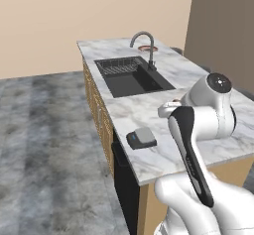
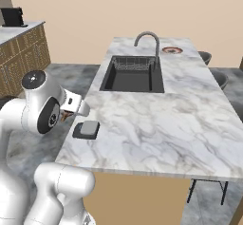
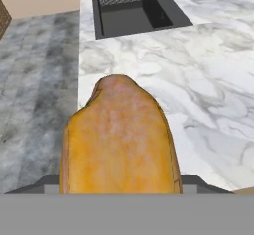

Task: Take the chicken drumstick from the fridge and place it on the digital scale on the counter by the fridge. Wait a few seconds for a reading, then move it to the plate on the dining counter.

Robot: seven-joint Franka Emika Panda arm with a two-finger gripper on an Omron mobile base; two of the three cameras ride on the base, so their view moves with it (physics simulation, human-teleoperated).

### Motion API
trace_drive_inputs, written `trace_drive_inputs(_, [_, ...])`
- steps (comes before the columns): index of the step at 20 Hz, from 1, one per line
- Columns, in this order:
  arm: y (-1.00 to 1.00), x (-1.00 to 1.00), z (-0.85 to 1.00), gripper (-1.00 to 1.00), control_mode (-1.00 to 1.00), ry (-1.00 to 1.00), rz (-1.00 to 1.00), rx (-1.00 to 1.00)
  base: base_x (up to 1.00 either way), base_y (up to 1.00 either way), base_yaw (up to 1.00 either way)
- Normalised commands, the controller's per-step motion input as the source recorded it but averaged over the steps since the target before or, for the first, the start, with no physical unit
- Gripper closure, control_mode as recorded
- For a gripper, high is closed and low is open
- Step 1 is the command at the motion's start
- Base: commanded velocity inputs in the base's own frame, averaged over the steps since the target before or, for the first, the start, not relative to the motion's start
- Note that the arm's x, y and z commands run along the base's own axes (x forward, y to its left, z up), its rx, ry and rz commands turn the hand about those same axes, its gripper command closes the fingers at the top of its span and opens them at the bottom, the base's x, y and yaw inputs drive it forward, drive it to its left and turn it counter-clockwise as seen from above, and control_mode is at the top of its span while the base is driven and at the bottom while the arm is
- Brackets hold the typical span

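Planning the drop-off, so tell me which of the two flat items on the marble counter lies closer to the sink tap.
The plate, round with a red-orange rim, just past the tap at the far end. The digital scale, a dark-grey slab, sits near the front edge.

veined marble dining counter — matt, black sink

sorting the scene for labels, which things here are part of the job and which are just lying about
Part of the job:
- chicken drumstick, close in front of the hand camera
- digital scale, near the counter's edge
- plate, at the far end beyond the sink
- dining counter

Just lying about:
- sink with a wire rack
- faucet
- stools
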Motion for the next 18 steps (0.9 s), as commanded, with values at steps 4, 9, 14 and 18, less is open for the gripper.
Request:
trace_drive_inputs(4, [0.15,0.37,-0.56,1.00,-1.00,0.05,0.03,0.00,0.00,0.00,0.00])
trace_drive_inputs(9, [0.20,0.56,-0.45,1.00,-1.00,0.04,0.00,0.00,0.00,0.00,0.00])
trace_drive_inputs(14, [0.10,0.45,-0.52,1.00,-1.00,0.06,0.00,0.00,0.00,0.00,0.00])
trace_drive_inputs(18, [0.00,0.39,-0.43,1.00,-1.00,0.01,0.00,0.00,0.00,0.00,0.00])
